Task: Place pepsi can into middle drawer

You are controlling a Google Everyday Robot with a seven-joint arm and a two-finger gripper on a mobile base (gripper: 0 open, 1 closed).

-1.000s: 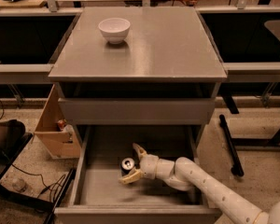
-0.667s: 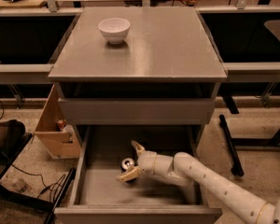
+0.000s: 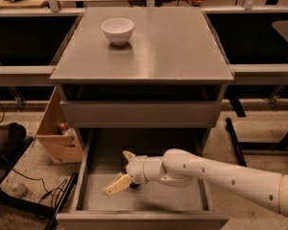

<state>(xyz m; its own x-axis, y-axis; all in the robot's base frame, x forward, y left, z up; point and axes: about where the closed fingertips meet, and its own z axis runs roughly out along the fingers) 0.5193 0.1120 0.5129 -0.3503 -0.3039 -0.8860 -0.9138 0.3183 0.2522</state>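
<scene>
A white bowl (image 3: 117, 30) stands on the grey desk (image 3: 173, 47), toward its back left corner, with nothing else on the top. Under the top is a dark gap, then a plain grey drawer front (image 3: 139, 114), shut. Below it the middle drawer (image 3: 81, 176) is pulled out toward the camera, its floor pale near the front and in shadow at the back.

Left of the desk, an open cardboard box (image 3: 55, 138) sits on the speckled floor just beside the drawer's left wall, with something red inside. Farther left lie a dark bag (image 3: 7, 140) and loose cables (image 3: 38, 186). On the right a black leg (image 3: 234, 135) slants across the floor, apart from the drawer. Nothing lies over the drawer's opening but the arm itself.

The white arm (image 3: 230, 178) comes in from the lower right, crosses the drawer's right wall and runs left, low over the floor, to a rounded joint and a short wrist. The pincer (image 3: 122, 169) is inside the drawer, left of centre, with its two tan fingers (image 3: 116, 184) spread wide apart, one up toward the back and one down toward the front.

The can is not plain to see. A dark shape (image 3: 130, 170) sits between the fingers close to the wrist, in shadow, and I cannot tell whether that is it.
</scene>
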